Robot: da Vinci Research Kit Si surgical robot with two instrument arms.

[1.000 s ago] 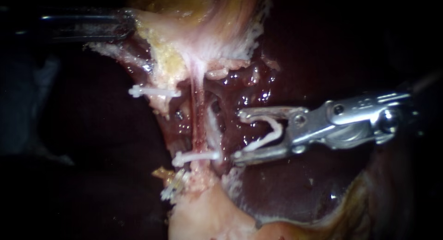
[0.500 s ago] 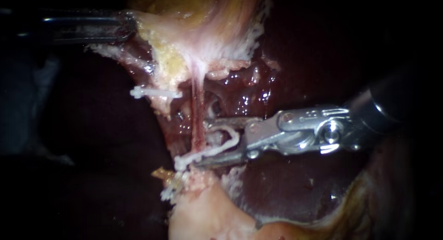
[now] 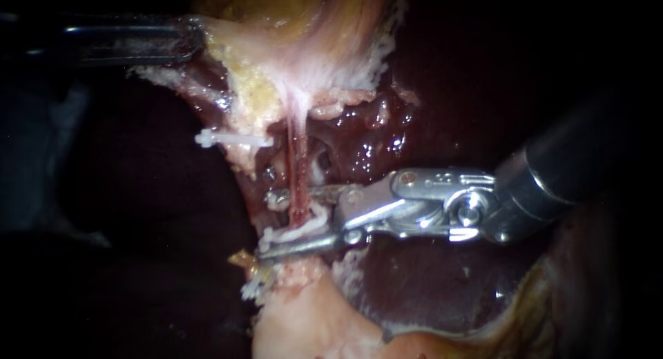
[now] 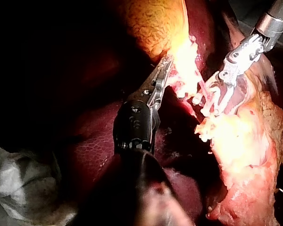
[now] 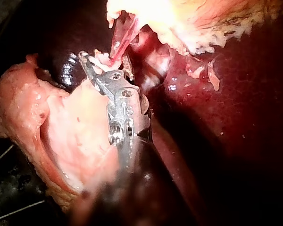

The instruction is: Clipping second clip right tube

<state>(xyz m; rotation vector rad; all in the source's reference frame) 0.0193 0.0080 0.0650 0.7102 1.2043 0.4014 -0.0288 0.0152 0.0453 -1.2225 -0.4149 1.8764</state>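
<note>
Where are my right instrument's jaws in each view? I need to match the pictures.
Endoscope: right instrument enters from the right; its jaws straddle the red tube, holding a white clip.
Left wrist: right instrument ahead of the left instrument, at the tube.
Right wrist: right instrument, jaws around the tube.
Shared landmark: the red tube.

Right instrument (image 3: pixel 271 224) is shiny bare metal, the clip (image 3: pixel 306 226) in its jaws looks like matt white plastic, and the liver (image 3: pixel 428 283) is wet, smooth and glossy.
</note>
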